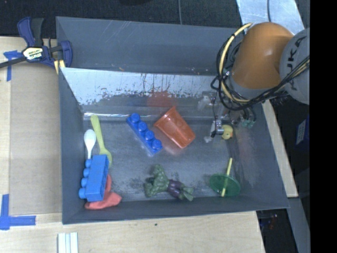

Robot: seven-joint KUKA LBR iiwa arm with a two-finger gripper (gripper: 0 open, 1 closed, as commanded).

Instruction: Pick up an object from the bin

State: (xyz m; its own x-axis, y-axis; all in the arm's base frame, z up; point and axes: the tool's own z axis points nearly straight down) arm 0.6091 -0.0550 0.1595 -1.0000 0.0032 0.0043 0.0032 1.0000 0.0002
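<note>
Far right of bin [158, 51], I see gripper [218, 129] low beside small yellow piece [227, 133], possibly touching; grip state I cannot tell. Just left lies orange cup [175, 128], long axis diagonal.

- Orange cup [175, 128]: on its side, mid-bin [158, 46], toward the far wall.
- Blue studded brick [144, 133]: just left of the cup.
- Yellow fork [100, 138] and white spoon [89, 141]: side by side along the left wall.
- Blue block [95, 177]: near-left corner, lying on a red lump [105, 200].
- Green-and-purple figure [167, 186]: by the near wall.
- Green disc on a yellow stick [225, 183]: near-right corner.
</note>
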